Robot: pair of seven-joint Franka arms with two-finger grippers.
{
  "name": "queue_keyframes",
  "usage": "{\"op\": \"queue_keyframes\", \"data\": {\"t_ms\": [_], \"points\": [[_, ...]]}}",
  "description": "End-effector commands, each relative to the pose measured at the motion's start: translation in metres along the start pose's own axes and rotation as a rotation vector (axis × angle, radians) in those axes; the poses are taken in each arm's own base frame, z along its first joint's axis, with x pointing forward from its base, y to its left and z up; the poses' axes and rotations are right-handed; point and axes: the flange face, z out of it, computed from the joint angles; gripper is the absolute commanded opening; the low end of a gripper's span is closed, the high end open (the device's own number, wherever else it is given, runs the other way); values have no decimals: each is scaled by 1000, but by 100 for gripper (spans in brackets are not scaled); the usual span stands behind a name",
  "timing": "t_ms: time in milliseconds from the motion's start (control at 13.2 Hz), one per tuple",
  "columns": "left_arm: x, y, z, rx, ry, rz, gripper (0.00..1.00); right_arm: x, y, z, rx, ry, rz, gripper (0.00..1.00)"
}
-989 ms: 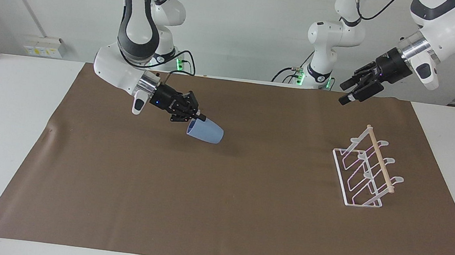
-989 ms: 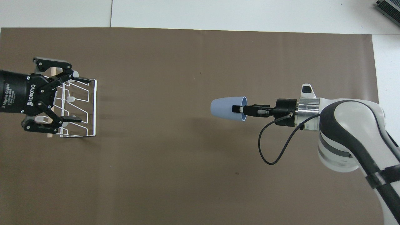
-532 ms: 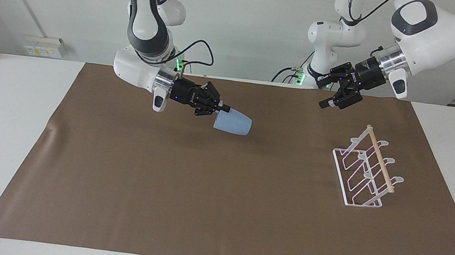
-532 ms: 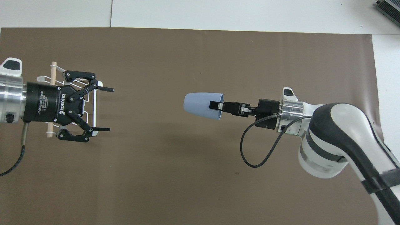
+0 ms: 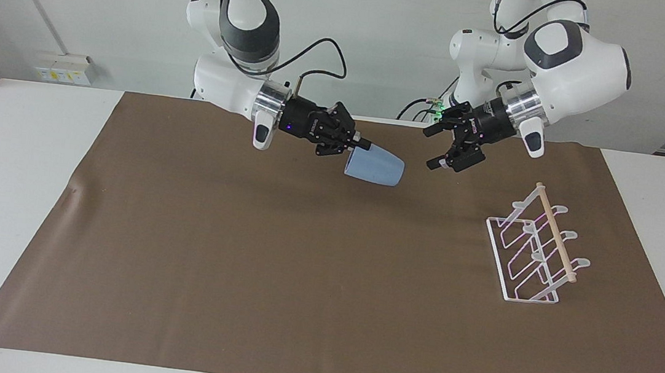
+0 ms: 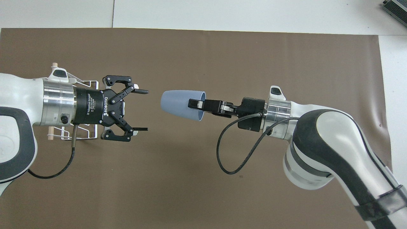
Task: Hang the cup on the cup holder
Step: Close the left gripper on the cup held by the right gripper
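The light-blue cup (image 5: 376,169) (image 6: 178,103) hangs on its side in the air over the middle of the mat. My right gripper (image 5: 364,146) (image 6: 194,104) is shut on the cup's rim, one finger inside the mouth. The cup's narrow base points at my left gripper (image 5: 430,148) (image 6: 144,110), which is open and level with the cup, a short gap from it. The white wire cup holder (image 5: 539,251) stands on the mat toward the left arm's end. From overhead the left arm hides most of the cup holder (image 6: 86,136).
A brown mat (image 5: 236,275) covers most of the white table (image 5: 4,189). A black cable (image 6: 229,159) loops down from the right wrist. A grey device (image 6: 396,8) shows at the table's farthest corner, at the right arm's end.
The right gripper has carried the cup toward the left arm's end and slightly up. The left gripper has swung away from over the cup holder toward the cup, still open.
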Motion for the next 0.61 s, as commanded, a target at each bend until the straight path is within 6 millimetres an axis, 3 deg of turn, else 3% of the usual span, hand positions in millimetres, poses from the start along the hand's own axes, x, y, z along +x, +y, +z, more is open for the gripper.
{"op": "queue_keyframes", "data": {"t_ms": [0, 304, 532], "points": [[3, 4, 7, -30, -14, -39, 100, -5, -16, 9, 21, 8, 35, 0], [3, 9, 11, -54, -10, -35, 100, -15, -28, 26, 15, 3, 19, 0], [3, 11, 17, -57, -18, -42, 100, -14, -36, 26, 26, 6, 19, 0]]}}
